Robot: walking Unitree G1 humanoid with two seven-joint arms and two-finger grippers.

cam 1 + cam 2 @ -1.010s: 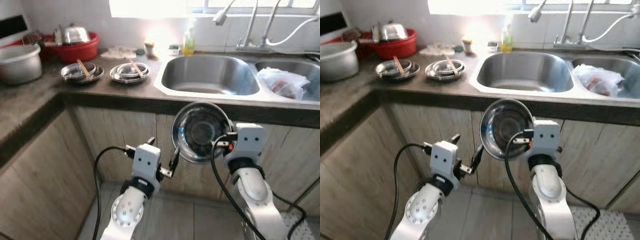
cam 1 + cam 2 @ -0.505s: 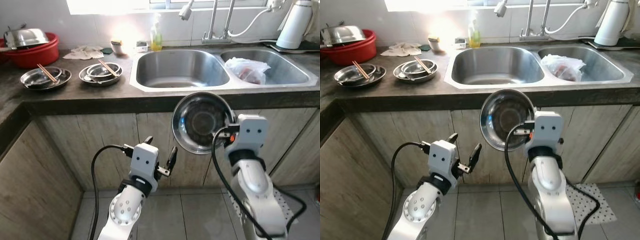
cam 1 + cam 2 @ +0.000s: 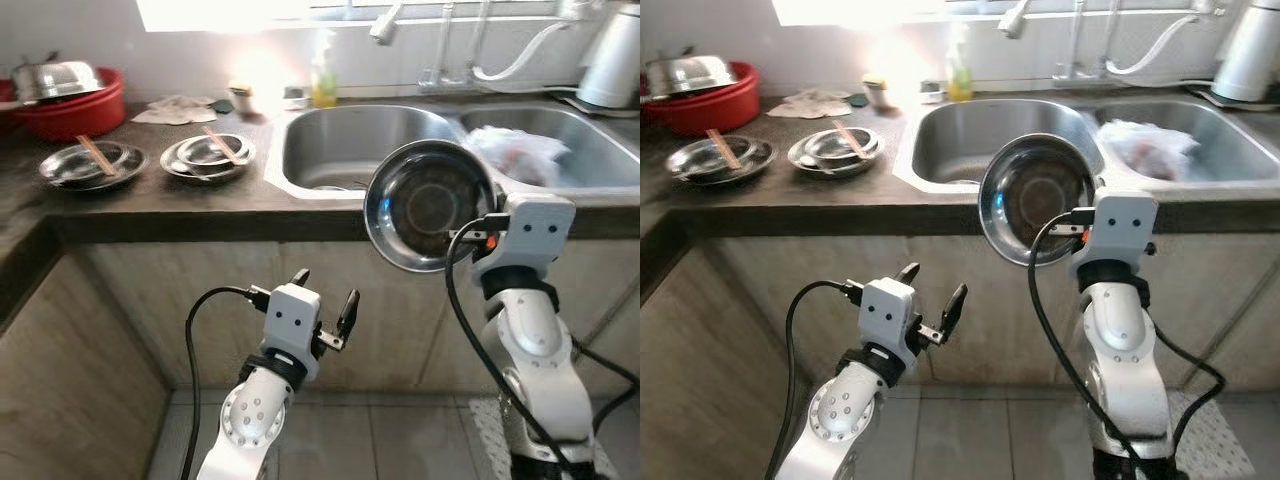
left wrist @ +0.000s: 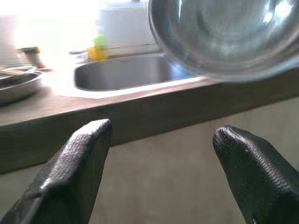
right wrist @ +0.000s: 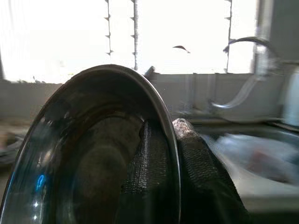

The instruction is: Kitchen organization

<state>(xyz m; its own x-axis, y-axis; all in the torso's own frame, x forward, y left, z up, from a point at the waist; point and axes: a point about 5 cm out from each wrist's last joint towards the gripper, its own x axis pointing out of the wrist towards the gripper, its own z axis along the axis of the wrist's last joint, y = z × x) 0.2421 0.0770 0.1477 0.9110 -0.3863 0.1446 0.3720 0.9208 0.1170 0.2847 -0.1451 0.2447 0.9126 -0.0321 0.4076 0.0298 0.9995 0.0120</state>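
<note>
Steel bowl pinched by its rim, carried toward the sink

The right gripper [image 5: 170, 154] clamps the rim of a steel bowl [image 3: 430, 205], centre frame before the left sink basin [image 3: 365, 145]; such a thin edge hold could let it swing or slip, perhaps striking the counter edge [image 3: 200, 222]. The left gripper [image 3: 322, 300], lower centre, hangs wide apart, holding nothing.

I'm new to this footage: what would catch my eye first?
A shiny steel bowl, held on edge by the right tool pinching its rim, in front of the double sink. The left tool hangs open, lower down before the cabinets. Left on the counter sit two steel plates with chopsticks.
</note>
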